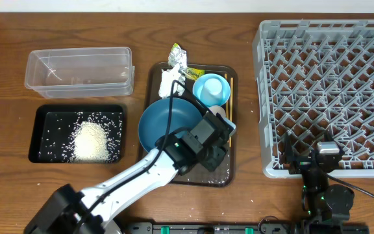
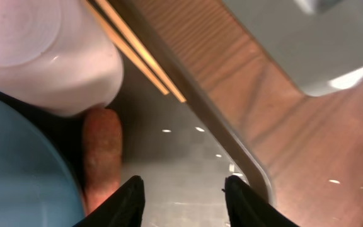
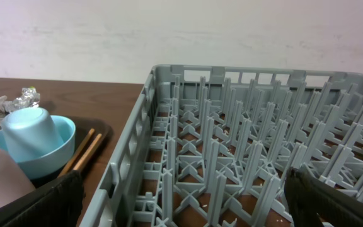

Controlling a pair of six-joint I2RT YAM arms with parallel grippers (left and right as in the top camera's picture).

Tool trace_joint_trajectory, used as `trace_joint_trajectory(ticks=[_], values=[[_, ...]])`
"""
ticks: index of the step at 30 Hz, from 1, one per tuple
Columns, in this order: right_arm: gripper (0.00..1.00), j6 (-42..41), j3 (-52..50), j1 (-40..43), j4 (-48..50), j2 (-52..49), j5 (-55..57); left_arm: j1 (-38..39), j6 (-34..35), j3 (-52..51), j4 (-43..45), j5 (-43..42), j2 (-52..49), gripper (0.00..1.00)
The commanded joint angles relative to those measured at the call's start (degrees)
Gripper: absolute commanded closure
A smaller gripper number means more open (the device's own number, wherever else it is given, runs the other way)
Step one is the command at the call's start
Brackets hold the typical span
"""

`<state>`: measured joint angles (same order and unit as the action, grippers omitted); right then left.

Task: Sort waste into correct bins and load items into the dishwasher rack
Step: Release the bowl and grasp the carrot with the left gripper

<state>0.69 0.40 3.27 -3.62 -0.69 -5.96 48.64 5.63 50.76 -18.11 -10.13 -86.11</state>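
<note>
My left gripper [image 1: 221, 130] hangs low over the right side of the brown tray, open, with only bare tray floor between its fingers [image 2: 184, 197]. A small orange carrot [image 2: 103, 154] lies just outside the left fingertip [image 2: 131, 200], between the large blue bowl [image 2: 17, 170] and a whitish cup [image 2: 49, 57]. Chopsticks [image 2: 137, 50] run along the tray beyond. The small light-blue bowl [image 1: 211, 90] holds a light-blue cup [image 3: 27, 132]. Rice [image 1: 88, 142] is heaped in the black bin [image 1: 41, 133]. The clear tub [image 1: 76, 68] stands behind it. My right gripper [image 1: 326, 151] is open wide at the grey rack's [image 3: 232, 139] front edge.
Crumpled foil [image 1: 177, 55], white tissue [image 1: 169, 81] and a yellow-green packet [image 1: 194, 73] lie at the tray's far end. The tray rim [image 2: 244, 157] runs close to my left gripper's right finger. Bare wooden table separates the tray from the rack [image 1: 330, 91].
</note>
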Motion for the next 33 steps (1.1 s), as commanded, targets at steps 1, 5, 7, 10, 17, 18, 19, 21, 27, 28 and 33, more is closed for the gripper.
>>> trace_joint_trajectory(ticks=[1,5,7,10,17,18,19,21,27,28,33], values=[[0.01,0.46,-0.09,0.09,-0.22,0.24,0.11,0.04,-2.49,1.18,0.96,4.04,-2.08,0.54],[0.01,0.44,-0.09,0.09,-0.22,0.24,0.11,0.04,-3.52,1.2,1.6,4.85,-4.2,0.49],[0.01,0.44,-0.09,0.09,-0.22,0.24,0.11,0.04,-3.82,1.2,1.99,5.77,-4.98,0.49],[0.01,0.46,-0.09,0.09,-0.22,0.24,0.11,0.04,-4.0,1.2,2.56,8.72,-5.75,0.49],[0.01,0.44,-0.09,0.09,-0.22,0.24,0.11,0.04,-5.03,1.18,2.86,9.77,-6.51,0.48],[0.01,0.46,-0.09,0.09,-0.22,0.24,0.11,0.07,-5.03,1.18,2.89,9.77,-6.86,0.48],[0.01,0.46,-0.09,0.09,-0.22,0.24,0.11,0.09,-5.01,1.18,2.89,9.77,-7.19,0.48],[0.01,0.46,-0.09,0.09,-0.22,0.24,0.11,0.09,-5.01,1.18,2.93,9.77,-8.11,0.48],[0.01,0.44,-0.09,0.09,-0.22,0.24,0.11,0.09,-4.98,1.18,4.02,11.96,-10.12,0.48],[0.01,0.44,-0.09,0.09,-0.22,0.24,0.11,0.09,-4.98,1.18,4.2,12.59,-10.12,0.48],[0.01,0.44,-0.09,0.09,-0.22,0.24,0.11,0.09,-4.98,1.18,4.79,13.2,-10.12,0.46]])
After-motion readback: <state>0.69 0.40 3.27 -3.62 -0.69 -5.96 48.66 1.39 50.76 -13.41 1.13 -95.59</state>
